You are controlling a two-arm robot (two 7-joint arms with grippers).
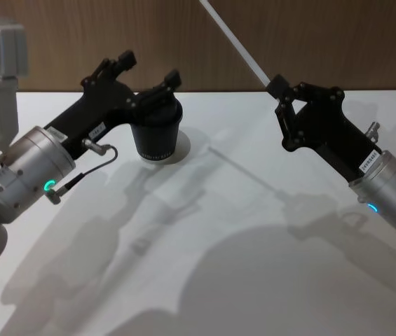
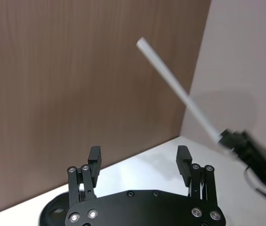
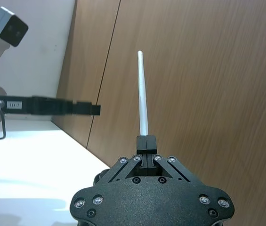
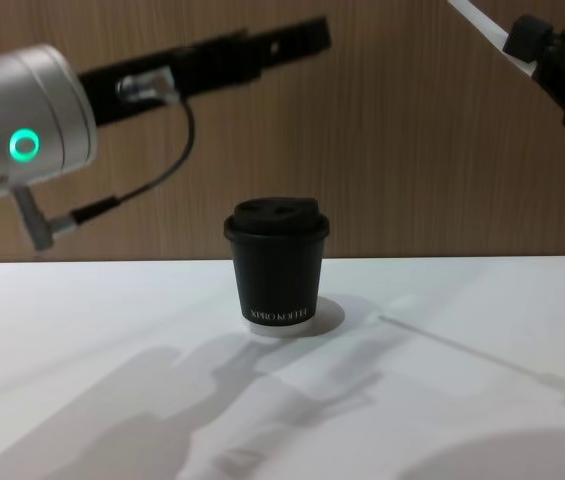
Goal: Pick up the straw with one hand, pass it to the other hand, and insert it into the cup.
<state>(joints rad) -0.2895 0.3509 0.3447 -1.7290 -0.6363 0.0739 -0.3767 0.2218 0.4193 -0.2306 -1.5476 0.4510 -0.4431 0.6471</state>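
From my station I see a white table [image 1: 205, 280] with a smooth matte top, running back to a wood-panelled wall [image 1: 183, 42] of warm brown grain. In the chest view the wall meets the table's far edge in a straight line. Soft grey shadows [image 1: 148, 231] spread over the tabletop, darkest along its near edge, and a thin straight shadow line [image 1: 243, 171] crosses the right half.
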